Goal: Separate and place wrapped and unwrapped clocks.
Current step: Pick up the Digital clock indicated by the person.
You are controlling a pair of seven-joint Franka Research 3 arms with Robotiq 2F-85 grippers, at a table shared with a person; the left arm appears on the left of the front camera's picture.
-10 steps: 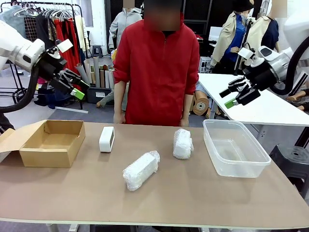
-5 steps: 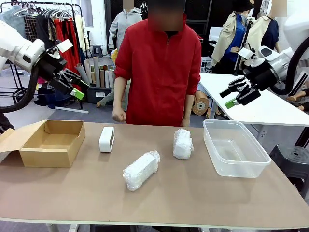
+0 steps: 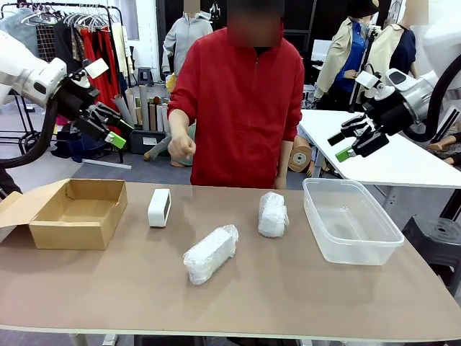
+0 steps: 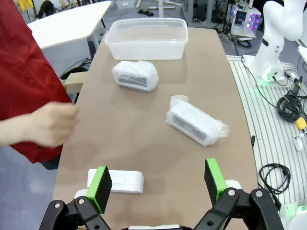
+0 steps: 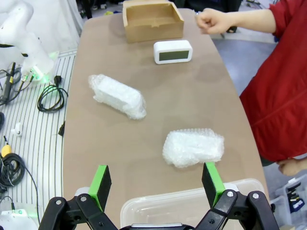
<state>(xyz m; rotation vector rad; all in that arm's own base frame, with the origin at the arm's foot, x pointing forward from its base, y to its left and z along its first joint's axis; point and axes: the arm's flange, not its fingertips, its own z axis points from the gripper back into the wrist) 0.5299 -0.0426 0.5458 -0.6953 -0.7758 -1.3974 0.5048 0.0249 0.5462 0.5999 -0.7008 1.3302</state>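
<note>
A bare white clock (image 3: 159, 207) stands on the brown table left of centre, also seen as the clock (image 4: 115, 181) and clock (image 5: 172, 51). One bubble-wrapped clock (image 3: 210, 253) lies near the middle, shown too as the bundle (image 4: 195, 120) and bundle (image 5: 117, 96). A second wrapped clock (image 3: 272, 214) lies right of centre, the same bundle (image 4: 135, 75) and bundle (image 5: 194, 146). My left gripper (image 3: 108, 126) hangs open high above the cardboard box; its pads (image 4: 100, 186) are far apart. My right gripper (image 3: 351, 140) hangs open above the tub's far side, green pads (image 5: 210, 181) wide.
An open brown cardboard box (image 3: 72, 216) sits at the table's left, a clear plastic tub (image 3: 351, 220) at its right. A person in a red top (image 3: 241, 101) stands at the far edge with a raised fist (image 3: 181, 147) above the bare clock's side.
The person's hand has risen from the table's far edge to waist height. Both arms and all clocks stay still.
</note>
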